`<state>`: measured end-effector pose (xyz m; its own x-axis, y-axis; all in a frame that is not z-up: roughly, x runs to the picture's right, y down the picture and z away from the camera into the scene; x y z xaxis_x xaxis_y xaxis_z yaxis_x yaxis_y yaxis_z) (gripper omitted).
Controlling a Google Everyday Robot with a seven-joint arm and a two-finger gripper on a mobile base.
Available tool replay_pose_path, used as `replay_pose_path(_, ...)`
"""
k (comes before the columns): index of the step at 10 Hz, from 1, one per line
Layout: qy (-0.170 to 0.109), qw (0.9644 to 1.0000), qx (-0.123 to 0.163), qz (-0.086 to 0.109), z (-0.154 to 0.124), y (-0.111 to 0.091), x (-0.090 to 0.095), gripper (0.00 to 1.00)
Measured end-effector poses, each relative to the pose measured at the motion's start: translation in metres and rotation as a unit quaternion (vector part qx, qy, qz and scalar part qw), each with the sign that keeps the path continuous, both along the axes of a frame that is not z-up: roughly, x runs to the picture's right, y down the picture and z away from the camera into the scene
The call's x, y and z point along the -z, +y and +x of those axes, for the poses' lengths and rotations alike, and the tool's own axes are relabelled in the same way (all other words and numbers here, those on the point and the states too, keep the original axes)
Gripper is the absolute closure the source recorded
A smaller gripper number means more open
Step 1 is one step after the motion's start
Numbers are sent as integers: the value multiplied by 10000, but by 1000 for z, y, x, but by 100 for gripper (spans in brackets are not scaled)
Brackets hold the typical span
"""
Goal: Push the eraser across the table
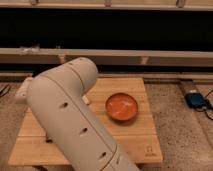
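Observation:
The table (140, 145) is a low square with a light wooden plank top and a small logo (148, 152) near its front right corner. My big white arm (70, 120) reaches across its left half, and the arm's far end (23, 93) hangs over the table's left edge. The gripper is hidden behind the arm, somewhere over the left side of the table. The eraser is hidden too. A small dark sliver (48, 139) peeks out at the arm's left edge; I cannot tell what it is.
An orange bowl (121, 106) stands on the right half of the table. A small white block (86, 100) lies beside the arm near the table's middle. A low wall runs behind the table. A blue device (195, 100) lies on the floor at right.

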<state>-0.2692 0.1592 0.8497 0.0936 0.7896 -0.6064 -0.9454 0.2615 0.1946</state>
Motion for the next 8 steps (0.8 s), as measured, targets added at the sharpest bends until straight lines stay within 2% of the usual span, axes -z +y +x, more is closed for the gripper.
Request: replay_pose_path(8, 217, 9993, 30, -310, 13, 33, 51, 20)
